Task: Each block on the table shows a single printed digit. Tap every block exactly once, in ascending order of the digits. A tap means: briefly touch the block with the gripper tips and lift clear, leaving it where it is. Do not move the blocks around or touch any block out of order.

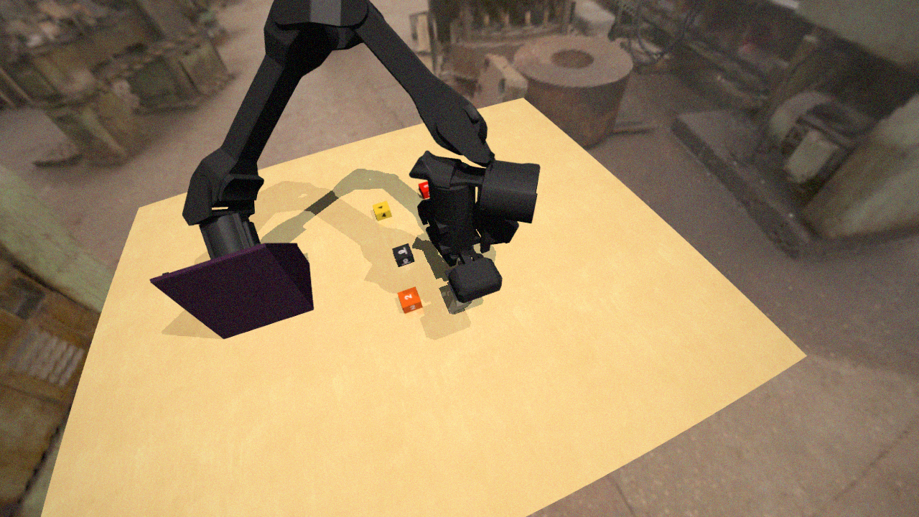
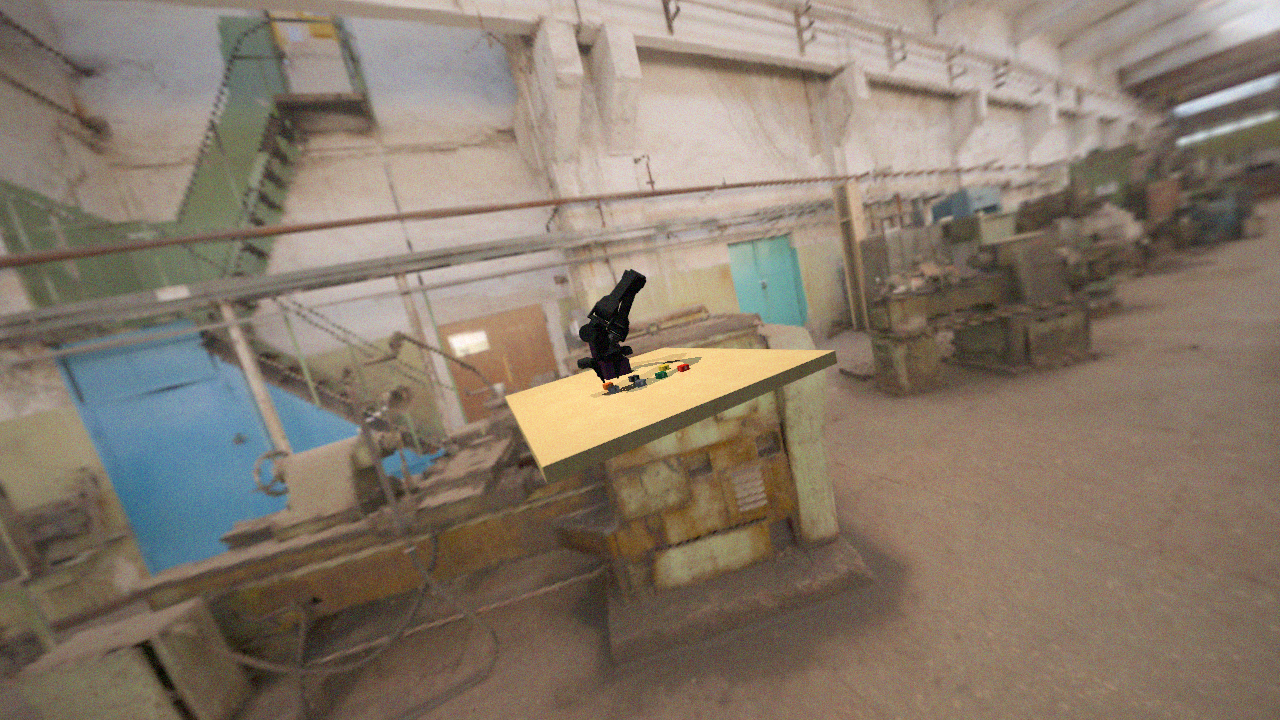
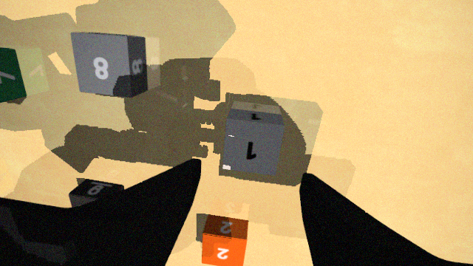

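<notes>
My gripper (image 3: pixel 250 174) has both fingertips parted at the near side of the block marked 1 (image 3: pixel 259 162), with gaps on both sides; it is partly closed. That block is shaded, and the wrist mostly hides it in the top view. The orange block marked 2 (image 3: pixel 223 245) (image 1: pixel 408 299) lies nearby. A grey block marked 8 (image 3: pixel 86 52) and part of a green block (image 3: pixel 9 86) (image 2: pixel 661 375) are at left in the wrist view. A black block (image 3: pixel 83 188) (image 1: pixel 403 255) has an underlined digit, 6 or 9. A yellow block marked 4 (image 1: pixel 382 210) and a partly hidden red block (image 1: pixel 423 189) (image 2: pixel 682 368) stand farther back.
A dark purple wedge-shaped body (image 1: pixel 225 295) stands at the left of the yellow table (image 1: pixel 321 418) (image 2: pixel 572 429), at the arm's base. The arm arches over the back of the table and casts shadows around the blocks.
</notes>
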Robot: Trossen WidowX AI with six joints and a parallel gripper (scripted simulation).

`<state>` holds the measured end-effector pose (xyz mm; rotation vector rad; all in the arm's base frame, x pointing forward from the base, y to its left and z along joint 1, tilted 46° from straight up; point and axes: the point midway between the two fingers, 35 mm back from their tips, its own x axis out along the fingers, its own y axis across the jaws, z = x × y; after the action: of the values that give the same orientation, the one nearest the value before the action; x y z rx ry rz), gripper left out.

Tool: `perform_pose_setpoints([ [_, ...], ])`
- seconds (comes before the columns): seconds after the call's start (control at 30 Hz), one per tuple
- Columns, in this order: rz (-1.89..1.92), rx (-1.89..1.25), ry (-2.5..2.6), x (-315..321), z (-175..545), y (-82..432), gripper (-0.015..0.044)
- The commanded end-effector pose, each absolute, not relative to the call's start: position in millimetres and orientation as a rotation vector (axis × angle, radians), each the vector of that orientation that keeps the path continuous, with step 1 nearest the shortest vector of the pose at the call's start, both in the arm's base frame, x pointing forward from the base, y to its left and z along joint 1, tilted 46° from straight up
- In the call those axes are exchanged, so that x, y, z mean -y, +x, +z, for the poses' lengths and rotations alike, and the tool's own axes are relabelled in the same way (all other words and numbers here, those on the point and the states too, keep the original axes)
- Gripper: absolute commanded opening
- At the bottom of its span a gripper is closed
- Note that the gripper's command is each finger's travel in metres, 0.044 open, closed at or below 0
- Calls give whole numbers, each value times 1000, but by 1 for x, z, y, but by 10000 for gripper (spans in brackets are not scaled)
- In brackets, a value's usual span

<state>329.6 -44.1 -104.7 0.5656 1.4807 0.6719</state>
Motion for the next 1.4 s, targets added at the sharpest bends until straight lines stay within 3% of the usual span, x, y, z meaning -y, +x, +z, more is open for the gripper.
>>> perform_pose_setpoints([
  [0.0, 657, -1458, 570, 46, -104, 333, 59],
  [0.07, 657, -1458, 570, 46, -104, 333, 20],
  [1.23, 658, -1458, 571, 24, -125, 333, 20],
  [1.37, 657, -1458, 570, 46, -104, 333, 20],
])
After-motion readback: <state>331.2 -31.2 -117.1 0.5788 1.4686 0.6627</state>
